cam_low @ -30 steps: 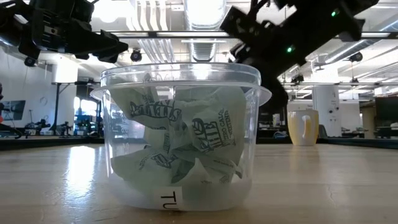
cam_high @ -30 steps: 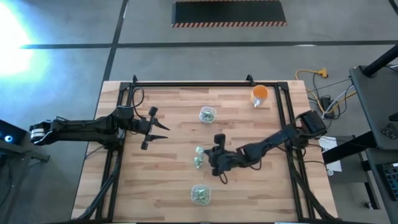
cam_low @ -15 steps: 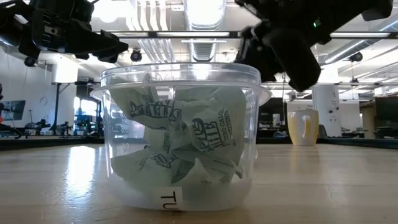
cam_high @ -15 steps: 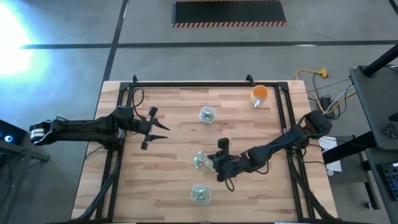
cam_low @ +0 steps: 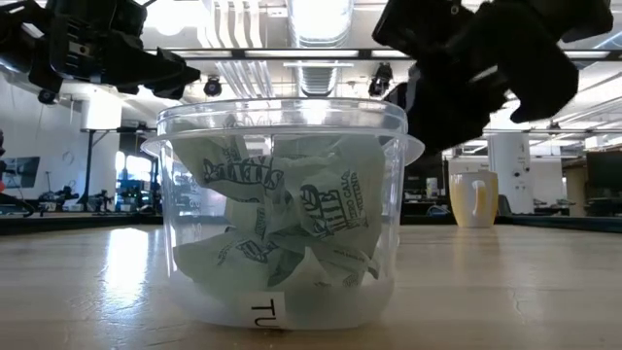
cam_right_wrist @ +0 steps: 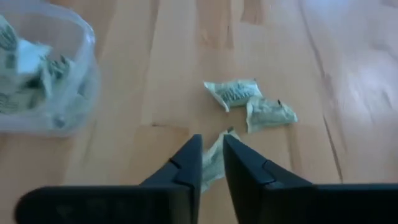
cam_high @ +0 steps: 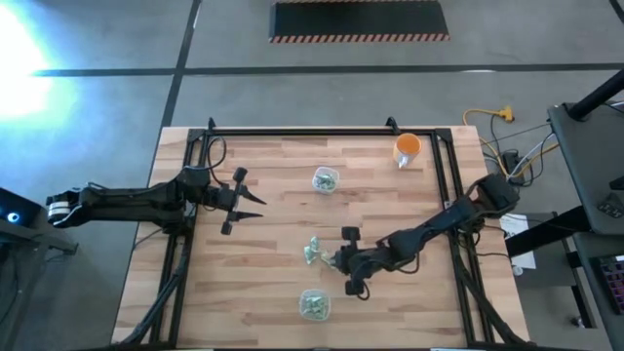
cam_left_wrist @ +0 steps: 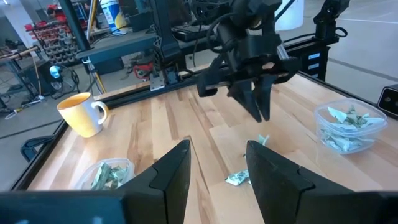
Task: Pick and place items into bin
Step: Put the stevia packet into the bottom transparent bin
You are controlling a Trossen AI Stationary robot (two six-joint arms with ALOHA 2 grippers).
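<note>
The right gripper (cam_right_wrist: 211, 163) is stretched low over mid-table, fingers nearly together, opening above a wrapped piece (cam_right_wrist: 214, 155); two more pieces (cam_right_wrist: 250, 102) lie just beyond. The left gripper (cam_high: 246, 200) is parked far left, fingers spread.

Only one bit of lettering to call here: "TU" on a white label (cam_low: 266, 313) low on the front wall of the clear tub (cam_low: 185, 194), cut off below; the green print on the wrappers (cam_low: 326, 209) inside stays unreadable
</note>
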